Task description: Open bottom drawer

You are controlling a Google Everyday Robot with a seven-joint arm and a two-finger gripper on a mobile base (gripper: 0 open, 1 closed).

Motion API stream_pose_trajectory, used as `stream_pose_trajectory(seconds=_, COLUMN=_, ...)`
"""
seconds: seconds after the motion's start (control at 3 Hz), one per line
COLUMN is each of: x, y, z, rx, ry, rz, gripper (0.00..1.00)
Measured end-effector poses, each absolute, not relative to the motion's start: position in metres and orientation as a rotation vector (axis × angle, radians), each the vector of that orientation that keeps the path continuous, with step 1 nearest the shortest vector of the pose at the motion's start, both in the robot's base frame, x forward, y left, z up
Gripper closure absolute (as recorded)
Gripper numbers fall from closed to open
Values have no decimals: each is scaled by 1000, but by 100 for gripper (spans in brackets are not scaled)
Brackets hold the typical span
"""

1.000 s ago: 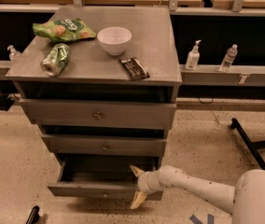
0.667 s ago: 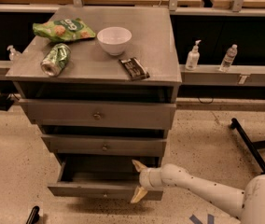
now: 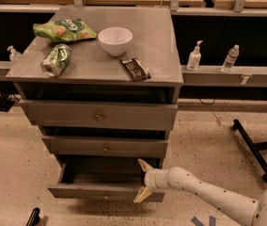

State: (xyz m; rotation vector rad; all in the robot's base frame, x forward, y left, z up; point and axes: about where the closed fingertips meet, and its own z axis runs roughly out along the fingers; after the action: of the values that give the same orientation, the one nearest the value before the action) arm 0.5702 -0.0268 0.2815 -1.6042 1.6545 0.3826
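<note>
My gripper, jaws spread and empty, sits at the right end of the bottom drawer. The drawer is rigid wood, likely slides lightly, and is best hooked by its front edge.

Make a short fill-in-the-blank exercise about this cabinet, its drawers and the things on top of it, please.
1. The bottom drawer is pulled ____, so its inside shows.
2. The gripper is at the ____ end of that drawer's front, with its fingers open.
3. The bowl on the cabinet top is ____ in colour.
4. The green can lies on its ____.

Missing words: out; right; white; side.
</note>
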Motion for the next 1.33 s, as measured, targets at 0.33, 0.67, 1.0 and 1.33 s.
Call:
stream_pose_trajectory(seconds=0.33, x=552, y=-33, z=279, rx=-1577, ry=1663, rz=395, gripper=0)
stream_pose_trajectory(seconds=0.67, x=538, y=-35, z=280, rx=-1672, ry=1668, rz=307, gripper=0)
stream_pose_trajectory(seconds=1.0, x=540, y=-40, z=278, rx=-1573, ry=1738, rz=298, gripper=0)
stream_pose_trajectory(seconds=1.33, x=560, y=-25, z=237, rx=-1586, ry=1762, rz=392, gripper=0)
